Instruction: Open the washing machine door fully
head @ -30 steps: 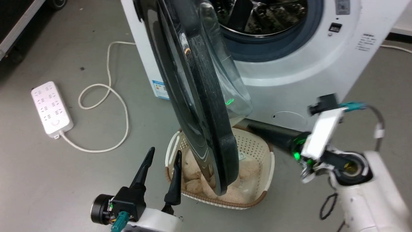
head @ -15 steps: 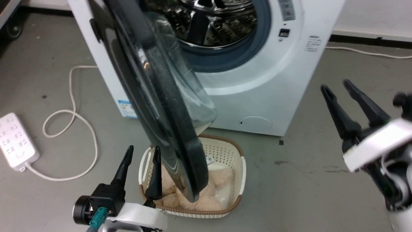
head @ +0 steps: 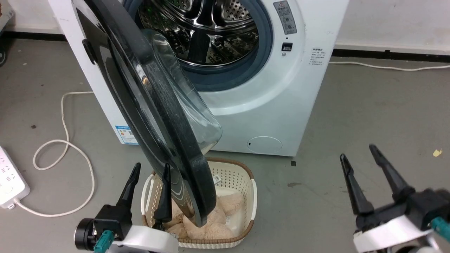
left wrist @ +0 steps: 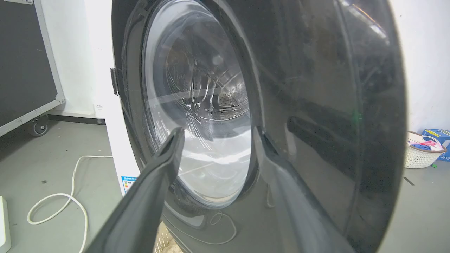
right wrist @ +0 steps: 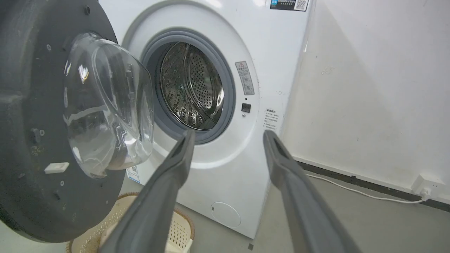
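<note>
Found the left gripper (head: 152,165) with its two dark fingers spread wide and nothing between them, low before the washing machine (head: 267,105), off its left front corner. Pointed up at the glossy outer face of the washing machine door (head: 140,98), the right-hand finger just beside the door's lower rim (touching or not, could not tell). Found the right gripper (head: 357,151) likewise spread and empty, over bare grey floor (head: 351,105) before the machine's right front corner and well apart from the machine. Saw the door itself swung out from the machine's front on a hinge at the machine's left edge, standing roughly square to that front, its black rim nearly edge-on in the head view and its clear glass bowl (head: 197,119) bulging toward the machine's right side. Left the machine's round opening uncovered: a grey gasket (head: 262,59) ringing a perforated steel drum (head: 207,31). Noted a small round hatch (head: 264,144) low on the machine's front and a blue label sticker (head: 127,134) low at its left corner. Noted a cream basket (head: 255,196) on the floor just before the machine, under the door's lower rim, with beige plush cloth (head: 214,230) lying in it. Saw, further out to the machine's left, a looped white cord (head: 66,154) and a white power strip (head: 10,182) on the floor.
</note>
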Tool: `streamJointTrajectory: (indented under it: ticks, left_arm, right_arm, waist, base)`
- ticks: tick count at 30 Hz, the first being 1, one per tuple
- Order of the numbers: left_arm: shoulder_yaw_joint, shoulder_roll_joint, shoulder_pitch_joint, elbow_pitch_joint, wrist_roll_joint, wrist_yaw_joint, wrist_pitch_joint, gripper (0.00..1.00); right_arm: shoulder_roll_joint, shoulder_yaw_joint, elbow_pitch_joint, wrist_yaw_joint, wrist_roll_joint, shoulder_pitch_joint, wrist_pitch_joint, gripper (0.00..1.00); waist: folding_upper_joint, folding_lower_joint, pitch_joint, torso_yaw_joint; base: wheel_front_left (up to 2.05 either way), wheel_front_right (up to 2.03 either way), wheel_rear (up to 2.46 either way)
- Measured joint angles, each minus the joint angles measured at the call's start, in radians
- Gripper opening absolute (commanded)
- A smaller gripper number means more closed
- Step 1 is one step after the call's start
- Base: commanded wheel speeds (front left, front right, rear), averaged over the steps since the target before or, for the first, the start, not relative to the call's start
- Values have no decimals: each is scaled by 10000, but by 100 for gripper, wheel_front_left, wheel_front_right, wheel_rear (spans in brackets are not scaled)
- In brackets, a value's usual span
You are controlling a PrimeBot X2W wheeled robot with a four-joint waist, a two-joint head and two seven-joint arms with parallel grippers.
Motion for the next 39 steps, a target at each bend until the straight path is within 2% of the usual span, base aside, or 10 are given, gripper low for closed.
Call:
streamJointTrajectory:
  ticks: [2,7,19,20,21,28,34,39]
  left_arm:
    - [19,0,102,-2,21,4,0,100]
    - [75,-2,266,-23,21,36,0,100]
    - [272,10,386,-52,48,50,0,100]
    - [286,13,387,-52,48,48,0,93]
    - [276,27,387,-40,48,38,0,0]
    - [435,98,359,-583,35,-33,2,0]
    - [1009,73,-569,-2865,98,142,-10,0]
    - [798,163,-1708,-4234,299,132,401,0]
  right_arm:
    - [422,-192,0,13,-217,310,-94,100]
    - [888,-596,54,13,-600,932,-240,100]
    - [1051,-1106,560,13,-345,1121,-209,100]
    - [1053,-1095,594,13,-314,1120,-209,100]
    - [1055,-1087,627,13,-282,1120,-209,100]
    - [1058,-1064,719,13,-171,1103,-211,100]
    - [1064,-1104,811,13,-82,1095,-219,100]
    - [1068,-1170,901,13,-19,1081,-221,100]
  waist:
    - [0,0,-77,-7]
    - [0,0,-273,20]
    - [-1,0,-316,37]
    - [0,0,-309,29]
    - [0,1,-303,22]
    - [0,2,-257,-5]
    - [0,2,-331,37]
    - [0,1,-443,74]
  base:
    - [0,0,0]
    - [0,0,0]
    - [0,0,0]
    - [0,0,0]
    - [0,0,0]
    - [0,0,0]
    - [0,0,0]
    - [0,0,0]
